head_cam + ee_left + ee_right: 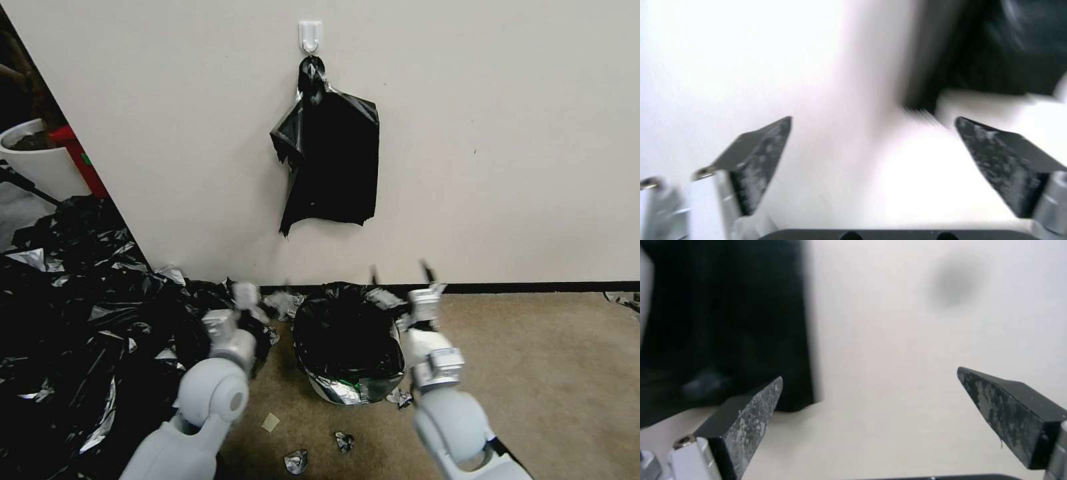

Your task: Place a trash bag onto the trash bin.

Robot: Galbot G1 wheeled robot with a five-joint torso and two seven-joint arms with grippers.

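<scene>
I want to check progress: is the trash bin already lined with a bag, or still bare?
Lined: black plastic covers the mouth of the trash bin and folds down over its rim.

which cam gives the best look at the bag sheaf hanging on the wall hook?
Head view: the sheaf of black bags hangs whole from the white hook, knotted at top, above the bag-lined trash bin. The left wrist view catches a blurred dark corner; the right wrist view a dark edge past open fingers.

right gripper [869,406] spread wide, hanging black bags [724,323], wall [929,340]
</scene>
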